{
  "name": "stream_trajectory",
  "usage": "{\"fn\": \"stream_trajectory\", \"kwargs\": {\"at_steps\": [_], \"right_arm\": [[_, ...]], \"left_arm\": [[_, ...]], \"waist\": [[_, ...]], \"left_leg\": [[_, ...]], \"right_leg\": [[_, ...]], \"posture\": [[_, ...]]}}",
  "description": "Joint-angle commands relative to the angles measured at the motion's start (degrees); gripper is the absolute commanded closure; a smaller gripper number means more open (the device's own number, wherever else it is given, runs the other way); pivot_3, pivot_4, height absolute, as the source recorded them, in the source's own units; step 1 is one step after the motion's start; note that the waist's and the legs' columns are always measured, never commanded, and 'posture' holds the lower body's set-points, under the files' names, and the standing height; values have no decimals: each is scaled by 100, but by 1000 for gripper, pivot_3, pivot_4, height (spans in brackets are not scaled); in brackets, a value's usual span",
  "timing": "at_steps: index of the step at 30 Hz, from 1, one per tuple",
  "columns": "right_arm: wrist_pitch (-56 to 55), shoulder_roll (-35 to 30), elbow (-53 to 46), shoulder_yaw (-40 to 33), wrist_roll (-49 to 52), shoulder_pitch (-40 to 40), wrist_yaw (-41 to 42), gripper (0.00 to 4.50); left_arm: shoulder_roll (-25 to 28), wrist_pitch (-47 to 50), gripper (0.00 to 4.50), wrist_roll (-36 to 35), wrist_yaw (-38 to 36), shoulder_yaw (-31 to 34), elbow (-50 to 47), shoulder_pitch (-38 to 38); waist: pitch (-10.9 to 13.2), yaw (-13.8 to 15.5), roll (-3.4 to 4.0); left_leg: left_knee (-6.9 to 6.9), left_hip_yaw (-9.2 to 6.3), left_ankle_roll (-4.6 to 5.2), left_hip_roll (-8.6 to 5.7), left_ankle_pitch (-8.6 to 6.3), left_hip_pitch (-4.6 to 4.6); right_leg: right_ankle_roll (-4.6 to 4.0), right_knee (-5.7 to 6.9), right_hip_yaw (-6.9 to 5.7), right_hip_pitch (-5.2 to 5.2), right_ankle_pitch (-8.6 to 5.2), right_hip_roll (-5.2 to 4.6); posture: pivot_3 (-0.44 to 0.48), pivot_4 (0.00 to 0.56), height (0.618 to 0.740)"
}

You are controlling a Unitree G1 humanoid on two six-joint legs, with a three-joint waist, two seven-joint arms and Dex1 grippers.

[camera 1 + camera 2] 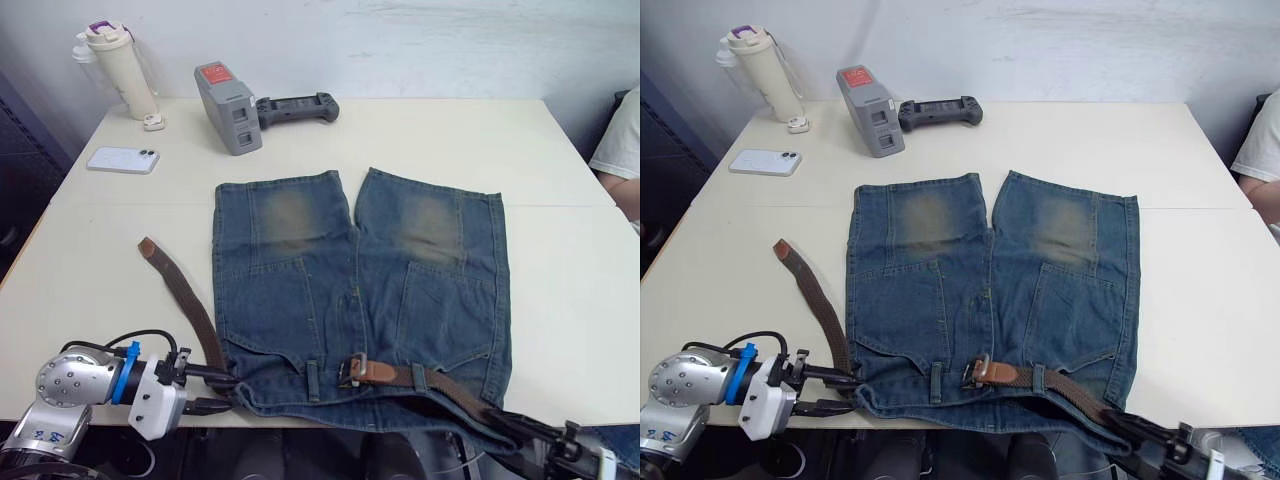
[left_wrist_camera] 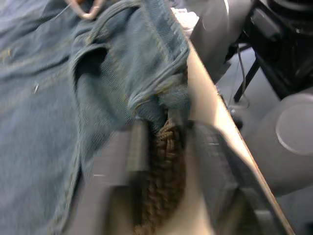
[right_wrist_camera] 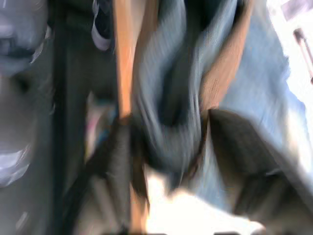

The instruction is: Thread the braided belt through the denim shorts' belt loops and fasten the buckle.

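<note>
The denim shorts (image 1: 355, 290) lie flat on the table, waistband toward the near edge. The braided belt (image 1: 190, 305) runs from its tan tip (image 1: 148, 246) down to the waistband's left corner. The buckle (image 1: 352, 368) sits at mid waistband on a tan leather end, and the strap passes under a belt loop (image 1: 420, 378) toward the right corner. My left gripper (image 1: 222, 390) is open, its fingers (image 2: 132, 147) on either side of the belt (image 2: 164, 171) at the left corner. My right gripper (image 1: 525, 430) is open around belt and bunched denim (image 3: 166, 98) past the table edge.
At the back left stand a cream bottle (image 1: 120, 70), a white phone (image 1: 122, 160), a grey device (image 1: 228, 108) and a black controller (image 1: 298, 108). A person's sleeve (image 1: 622, 140) shows at the right edge. The table edge (image 2: 215, 98) runs right beside the left gripper.
</note>
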Motion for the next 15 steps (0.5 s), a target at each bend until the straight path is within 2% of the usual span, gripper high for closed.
{"fn": "stream_trajectory", "kwargs": {"at_steps": [1, 3, 5, 9, 12, 15], "right_arm": [[-458, -159, 438, -184, -41, 27, -356, 3], [-652, -228, 717, -255, -119, 49, -496, 0], [-808, -324, 1028, -333, -165, 108, -636, 0], [-882, -603, 1571, -418, -8, 264, -919, 0], [-376, -1071, 1523, -419, 714, 319, -1099, 0], [34, -1498, 1495, -363, 1373, 410, -1069, 0]], "left_arm": [[256, 615, 846, -589, -149, 219, -48, 209], [462, 782, 11, -824, -418, 373, -114, 544], [638, 978, 11, -1008, -553, 660, -70, 904], [919, 1737, 11, -1234, -442, 1404, 703, 803], [1210, 2787, 11, -1414, -226, 1693, 1114, 180], [1272, 3525, 11, -1489, -61, 1766, 1204, -395]], "waist": [[0, -16, 1], [0, -49, 0], [0, -84, -1], [1, -129, 1], [3, -140, -3], [7, -141, -10]], "left_leg": [[0, 1, -1, 1, 0, 0], [0, 6, -1, 3, -1, 6], [0, 8, -4, 8, -3, 8], [-1, 7, -3, 8, -4, 13], [0, 7, -2, 8, -10, 16], [-1, 7, -1, 9, -11, 17]], "right_leg": [[0, 1, 0, 0, 0, 1], [0, 3, 6, 0, 0, 2], [-2, 2, 8, 0, -2, 5], [-5, 3, 7, 3, -4, 4], [-6, 4, 10, 5, -4, 3], [-6, 7, 12, 5, -4, 4]], "posture": [[0, 150, 740], [0, 150, 740], [0, 150, 740], [0, 150, 740], [0, 150, 740], [0, 150, 740]]}}
